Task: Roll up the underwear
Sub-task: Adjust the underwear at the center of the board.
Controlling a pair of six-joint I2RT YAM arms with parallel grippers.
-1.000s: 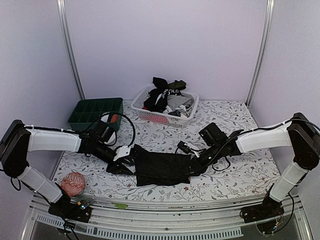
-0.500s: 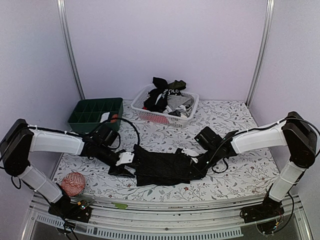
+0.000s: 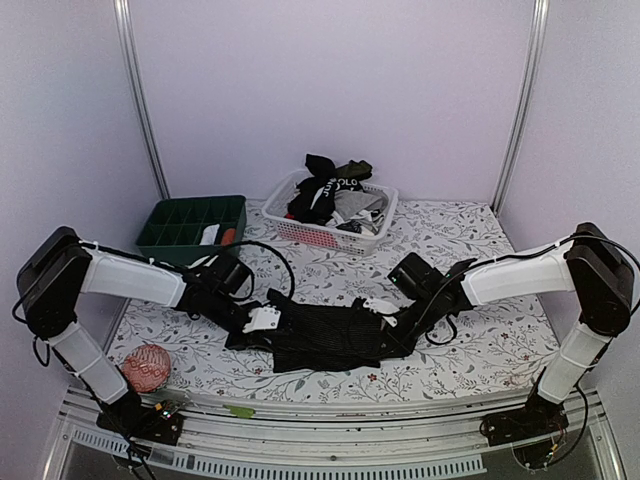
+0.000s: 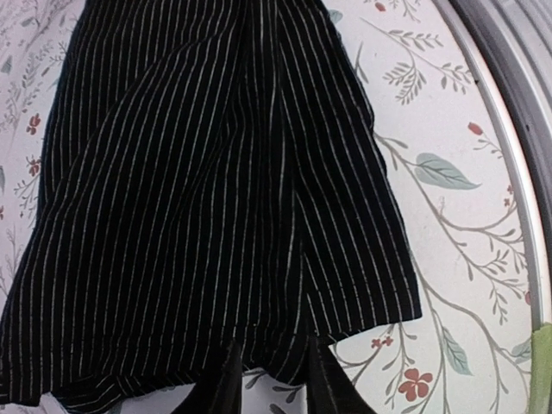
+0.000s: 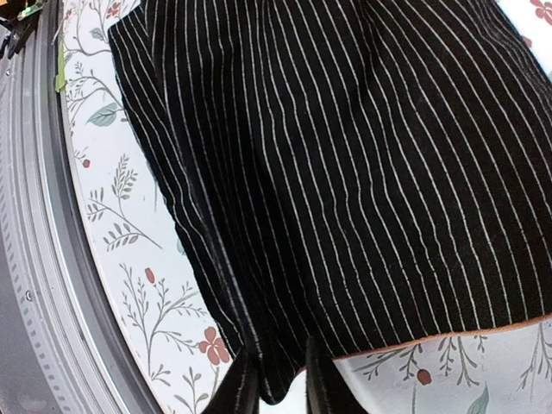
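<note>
A black pin-striped underwear (image 3: 330, 337) lies spread flat on the flowered table, between my two arms. My left gripper (image 3: 268, 325) sits low at its left hem. In the left wrist view the hem of the underwear (image 4: 216, 172) dips between the fingers of the left gripper (image 4: 274, 384), which still stand apart with table showing between them. My right gripper (image 3: 385, 318) is at the right hem. In the right wrist view a bunch of the underwear (image 5: 345, 155) dips into the narrow gap of the right gripper (image 5: 278, 384).
A white lattice basket (image 3: 296, 232) at the back holds a heap of more underwear (image 3: 328, 186). A green divided tray (image 3: 190, 222) stands back left. A red woven ball (image 3: 147, 366) lies front left. The table's metal front rail (image 3: 330, 408) runs close to the cloth.
Both grippers came down onto the cloth's two hems and their jaws narrowed. The left arm moved right. The cloth bunched a little at both ends.
</note>
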